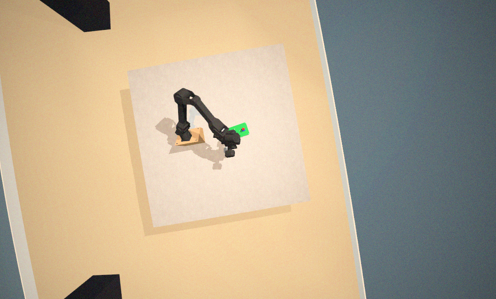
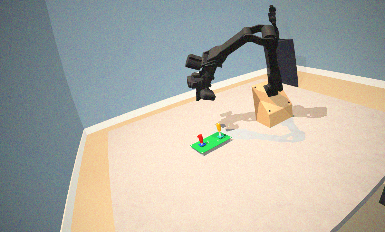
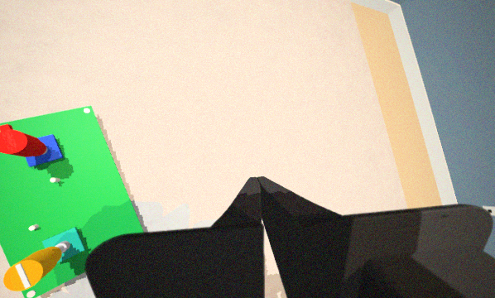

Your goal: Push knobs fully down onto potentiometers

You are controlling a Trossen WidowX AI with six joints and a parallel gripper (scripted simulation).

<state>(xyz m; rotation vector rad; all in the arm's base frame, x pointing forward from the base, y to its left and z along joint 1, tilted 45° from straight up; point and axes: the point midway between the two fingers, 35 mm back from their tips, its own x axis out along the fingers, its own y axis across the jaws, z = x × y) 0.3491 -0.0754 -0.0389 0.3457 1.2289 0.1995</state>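
Note:
The green circuit board (image 2: 210, 144) (image 3: 16, 199) (image 1: 235, 128) stands on the pale table top. A red knob (image 2: 200, 138) (image 3: 11, 141) (image 1: 243, 129) sits high on the shaft of a blue potentiometer (image 3: 52, 154). A yellow knob (image 2: 218, 126) (image 3: 30, 268) sits high on the shaft of a teal potentiometer (image 3: 73, 243). My gripper (image 2: 200, 98) (image 3: 256, 184) is shut and empty. It hangs well above the table and points down, beside the board's yellow-knob end. In the top view the arm hides the yellow knob.
The arm's wooden base block (image 2: 271, 111) (image 1: 190, 138) stands behind the board. The pale table top (image 2: 187, 187) lies over a tan floor with a white skirting. A dark panel (image 2: 287, 60) stands behind the base.

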